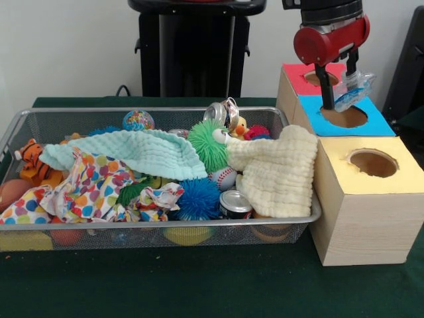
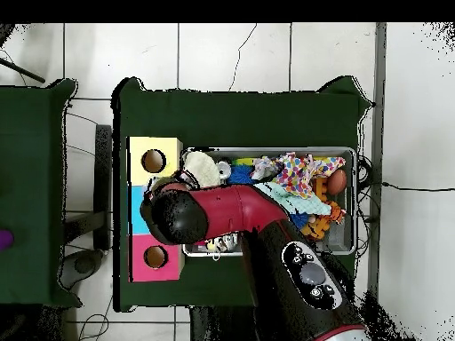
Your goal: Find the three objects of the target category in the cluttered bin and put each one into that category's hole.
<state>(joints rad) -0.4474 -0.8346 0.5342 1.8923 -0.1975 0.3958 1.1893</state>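
My gripper (image 1: 338, 85) hangs over the blue box top (image 1: 371, 122), just above its round hole (image 1: 344, 117). It is shut on a crumpled clear plastic bottle (image 1: 356, 89), which tilts out to the right of the fingers. The red box top (image 1: 295, 79) with its hole (image 1: 320, 77) lies behind, and the yellow box (image 1: 361, 218) with its hole (image 1: 373, 162) in front. In the overhead view the arm's head (image 2: 178, 218) covers the blue section and hides the gripper and the bottle. The yellow hole (image 2: 153, 161) and red hole (image 2: 155, 257) show on either side.
The wire bin (image 1: 20, 126) left of the boxes is full. It holds a mint cloth (image 1: 132, 152), a cream cloth (image 1: 278, 169), a dotted cloth (image 1: 93, 185), cans (image 1: 235, 204), a baseball (image 1: 223, 177), a green fuzzy toy (image 1: 209, 142), a blue spiky ball (image 1: 199, 197) and a tiger toy (image 1: 33, 162).
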